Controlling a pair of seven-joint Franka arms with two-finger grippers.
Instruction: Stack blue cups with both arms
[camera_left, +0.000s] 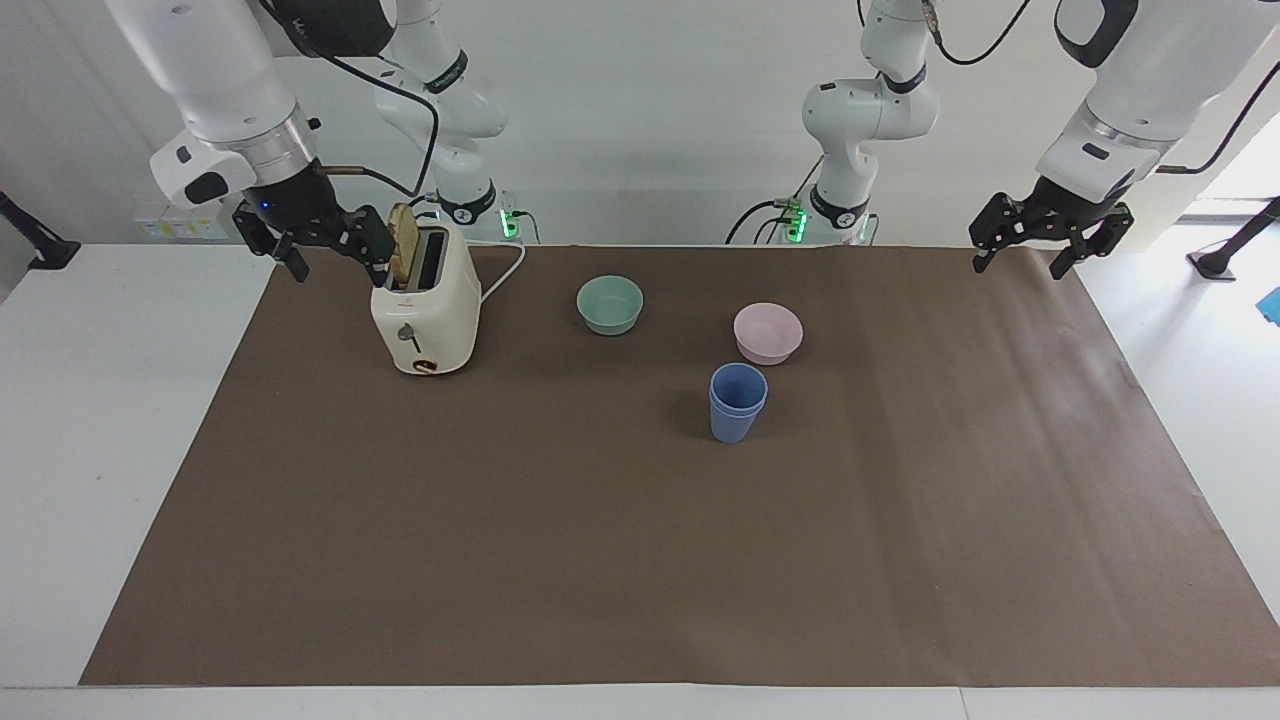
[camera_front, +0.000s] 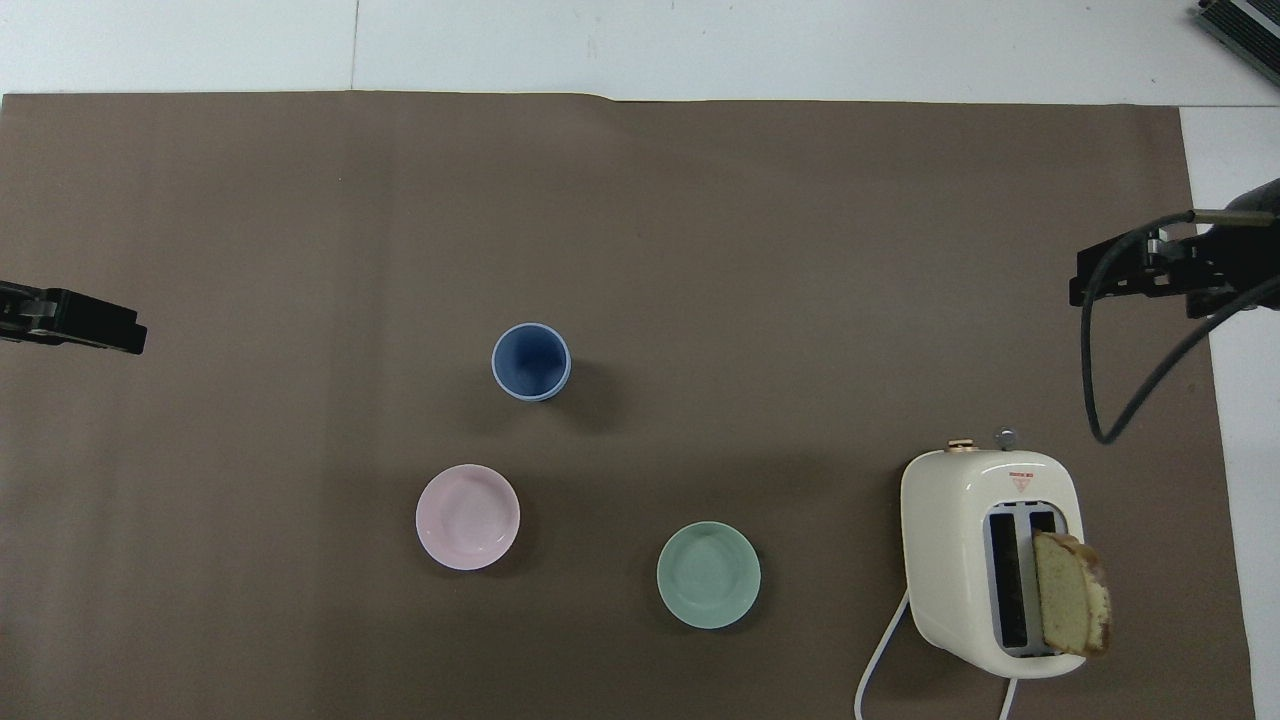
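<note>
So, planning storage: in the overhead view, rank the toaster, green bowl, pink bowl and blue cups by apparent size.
1. Cream plastic toaster, largest.
2. Mint-green round bowl and pink round bowl: they look alike, so no ranking between them.
3. Nested periwinkle-blue plastic cups, smallest.

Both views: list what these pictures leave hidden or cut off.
- Blue cups: nested; the inner cup's body is hidden by the outer one in both views.
- Left gripper: overhead view's edge cuts it off; only a tip shows.
- Right gripper: overhead view's edge cuts it, showing only part.
- Toaster: the bread slice's lower part is hidden inside its slot.
- Toaster's cord: cut by the overhead view's bottom edge.
</note>
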